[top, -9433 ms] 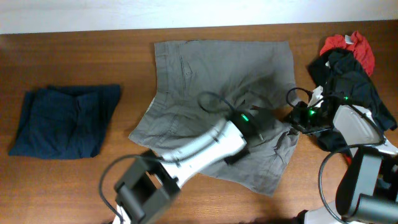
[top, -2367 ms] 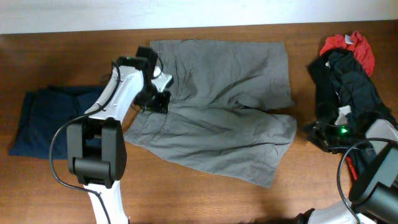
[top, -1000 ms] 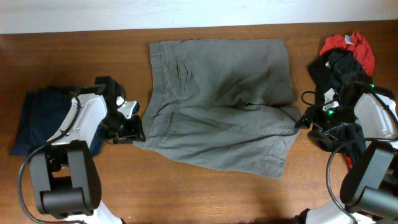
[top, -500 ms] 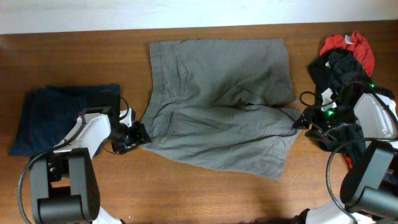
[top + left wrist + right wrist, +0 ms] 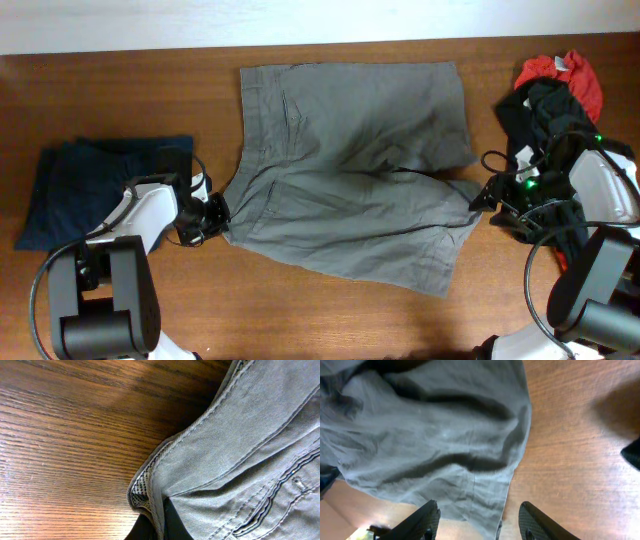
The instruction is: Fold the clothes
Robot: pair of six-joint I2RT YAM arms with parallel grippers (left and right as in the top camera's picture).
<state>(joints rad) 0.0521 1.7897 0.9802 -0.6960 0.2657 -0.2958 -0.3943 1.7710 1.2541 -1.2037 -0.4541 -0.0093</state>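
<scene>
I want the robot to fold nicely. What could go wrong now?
The left gripper pinches only a small corner of the grey shorts, so the cloth might slip out. The right gripper is open over the other edge, holding nothing, so a lift now could fold crookedly. The black and red pile beside it might snag.

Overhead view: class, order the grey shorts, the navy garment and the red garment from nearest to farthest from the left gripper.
1. The grey shorts: their lower-left corner is at the left gripper.
2. The navy garment: just to its left.
3. The red garment: far right, top corner.
</scene>
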